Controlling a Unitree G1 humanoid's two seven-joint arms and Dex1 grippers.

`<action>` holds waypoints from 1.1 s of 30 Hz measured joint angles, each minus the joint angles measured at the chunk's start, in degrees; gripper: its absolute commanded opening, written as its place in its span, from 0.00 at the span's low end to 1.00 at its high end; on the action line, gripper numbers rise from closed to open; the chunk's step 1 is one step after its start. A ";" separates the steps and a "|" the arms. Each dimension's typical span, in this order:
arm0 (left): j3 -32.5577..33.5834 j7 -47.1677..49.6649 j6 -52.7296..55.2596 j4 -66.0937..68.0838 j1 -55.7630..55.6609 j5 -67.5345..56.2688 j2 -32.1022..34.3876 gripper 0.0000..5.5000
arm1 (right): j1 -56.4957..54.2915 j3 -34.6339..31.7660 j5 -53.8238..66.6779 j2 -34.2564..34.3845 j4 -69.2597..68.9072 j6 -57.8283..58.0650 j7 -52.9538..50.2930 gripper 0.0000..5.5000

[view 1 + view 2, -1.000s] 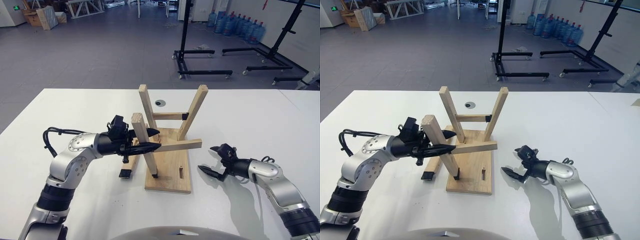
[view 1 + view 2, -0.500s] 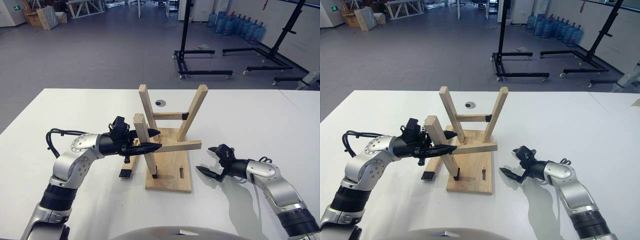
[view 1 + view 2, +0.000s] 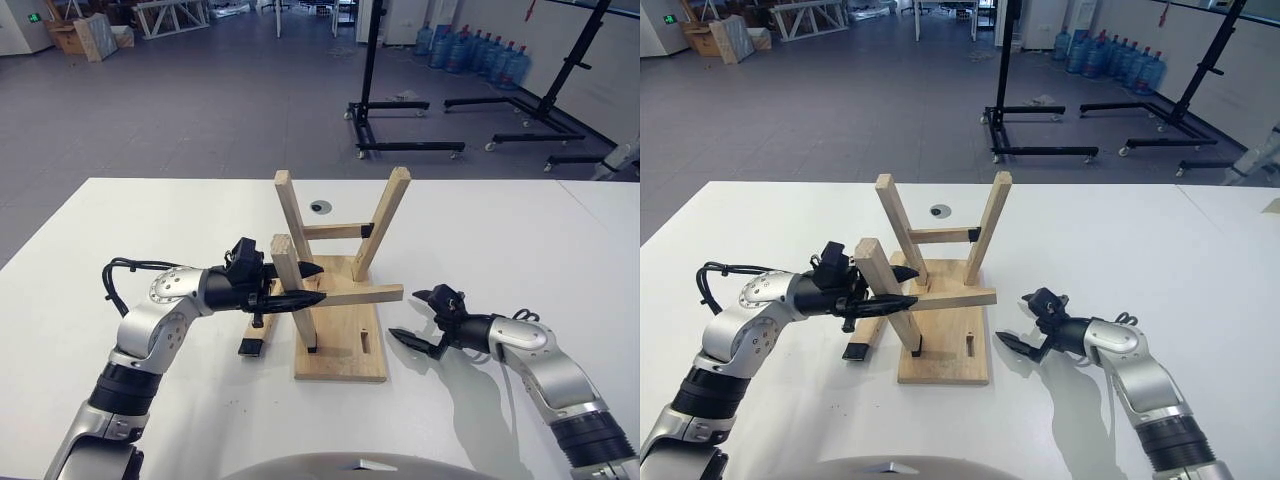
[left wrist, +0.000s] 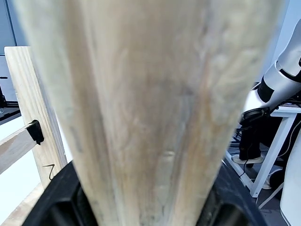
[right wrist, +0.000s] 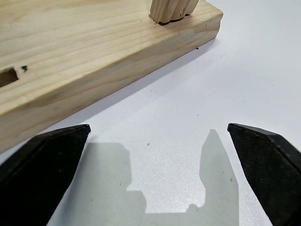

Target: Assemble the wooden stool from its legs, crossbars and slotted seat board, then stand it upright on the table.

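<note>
While the flat pale wooden slotted seat board (image 3: 340,368) lies underside-up on the white bench (image 3: 500,230), I work on it as a base, so the legs go in pointing upward. From the head views, my left gripper (image 3: 305,283) is clamped on the near-left square wooden leg (image 3: 282,252). That leg leans, and its lower end meets the board by the near-left corner. I judge the hold is there to steady it in its slot, though I cannot tell whether it is fully home. My right gripper (image 3: 406,314) hovers low just beside the board's right edge with its fingers apart and nothing in them, probably ready to brace the board.

Counting, I see four leg-like pieces:
- the far-left leg (image 3: 291,212), standing
- the far-right leg (image 3: 388,210), standing
- the leg I hold
- a loose wooden piece with a dark end (image 3: 250,347), lying on the bench left of the board

There are two crossbars: the short far crossbar (image 3: 335,232) joins the far pair, and the near crossbar (image 3: 365,293) runs right from my leg. One empty slot (image 3: 362,342) shows near the right edge.

On my left wrist camera, the gripped leg's grain sits close up, with another leg (image 4: 33,103) behind it.

On my right wrist camera, both black fingertips (image 5: 47,150) sit wide apart over bare bench. The board's edge is just ahead, with one leg foot (image 5: 171,9) seated in it.
</note>
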 measured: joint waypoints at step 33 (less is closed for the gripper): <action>5.16 5.05 -11.35 -5.60 17.55 18.95 18.21 0.89 | 3.38 -2.07 0.11 1.97 -0.97 -0.05 -2.42 0.98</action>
